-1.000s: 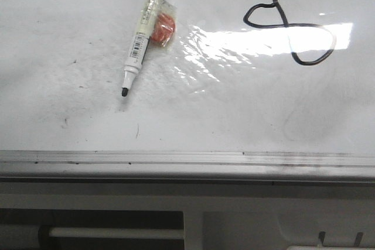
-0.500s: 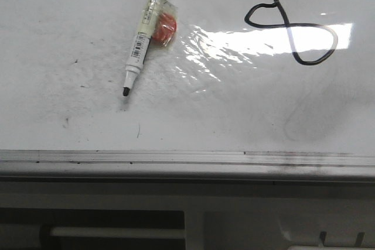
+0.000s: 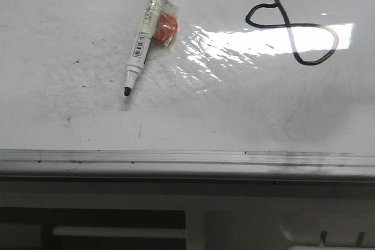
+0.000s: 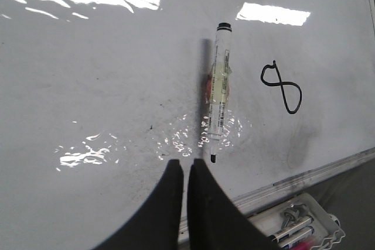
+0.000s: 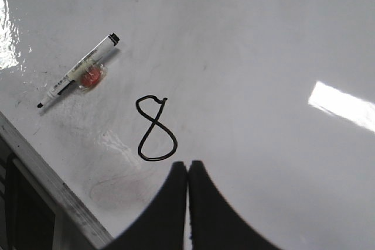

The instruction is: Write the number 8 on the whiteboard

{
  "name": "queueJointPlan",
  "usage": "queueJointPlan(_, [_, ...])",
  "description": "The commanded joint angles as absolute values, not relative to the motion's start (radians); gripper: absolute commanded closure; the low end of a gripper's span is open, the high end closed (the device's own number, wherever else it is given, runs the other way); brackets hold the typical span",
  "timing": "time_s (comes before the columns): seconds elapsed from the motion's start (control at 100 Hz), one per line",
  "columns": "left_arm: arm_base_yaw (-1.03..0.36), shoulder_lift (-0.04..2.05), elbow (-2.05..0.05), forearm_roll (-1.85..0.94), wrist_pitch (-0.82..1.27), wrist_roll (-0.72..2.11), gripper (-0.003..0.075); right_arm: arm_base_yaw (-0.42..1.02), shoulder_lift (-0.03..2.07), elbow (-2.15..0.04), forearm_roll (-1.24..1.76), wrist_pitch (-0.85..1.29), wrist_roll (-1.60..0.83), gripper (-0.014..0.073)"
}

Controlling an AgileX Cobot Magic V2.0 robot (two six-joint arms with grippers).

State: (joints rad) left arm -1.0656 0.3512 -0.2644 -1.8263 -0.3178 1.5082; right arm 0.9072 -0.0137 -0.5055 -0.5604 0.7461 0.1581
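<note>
Front view: number 8 (image 3: 291, 31) already drawn on whiteboard (image 3: 234, 115), far right, sideways here. Marker (image 3: 143, 36) lies uncapped on the board, well left of it, nothing holding it. I judge writing done; next I'd just keep both arms clear. Left gripper (image 4: 186, 171) fingers pressed together, empty, well away from the marker tip; right gripper (image 5: 187, 171) same, well away from the 8. Only left wrist shows the pen tray (image 4: 296, 226) below the rail.

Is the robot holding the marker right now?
No, the marker lies loose on the whiteboard, and both grippers are shut on nothing.
</note>
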Motion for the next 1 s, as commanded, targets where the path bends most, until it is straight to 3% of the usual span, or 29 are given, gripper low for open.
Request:
queueJointPlan(0.0, [-1.057, 0.356, -0.268, -1.601, -0.289, 1.491, 0.0741, 0.902, 0.001, -0.525, -0.592, 0.674, 0.16, 0.0636])
queueJointPlan(0.08, [-1.022, 0.356, -0.224, -1.108, -0.266, 1.285, 0.0741, 0.902, 0.001, -0.525, -0.592, 0.674, 0.16, 0.0636])
queueJointPlan(0.22, [-0.858, 0.352, -0.131, -0.291, -0.27, 0.471, 0.0741, 0.902, 0.001, -0.525, -0.592, 0.674, 0.16, 0.0636])
queueJointPlan(0.36, [-0.654, 0.339, -0.064, 0.121, -0.182, -0.071, 0.0741, 0.902, 0.001, -0.525, -0.592, 0.674, 0.16, 0.0636])
queueJointPlan(0.6, [-0.522, 0.186, 0.035, 0.065, -0.102, -0.123, 0.0741, 0.902, 0.001, -0.525, -0.592, 0.674, 0.16, 0.0636])
queueJointPlan(0.91, [-0.326, -0.027, 0.033, 0.072, 0.284, -0.123, 0.0741, 0.902, 0.001, -0.525, -0.592, 0.674, 0.16, 0.0636])
queueJointPlan(0.99, [-0.289, -0.022, 0.033, 0.075, 0.27, -0.123, 0.0741, 0.902, 0.001, -0.525, -0.592, 0.674, 0.16, 0.0636])
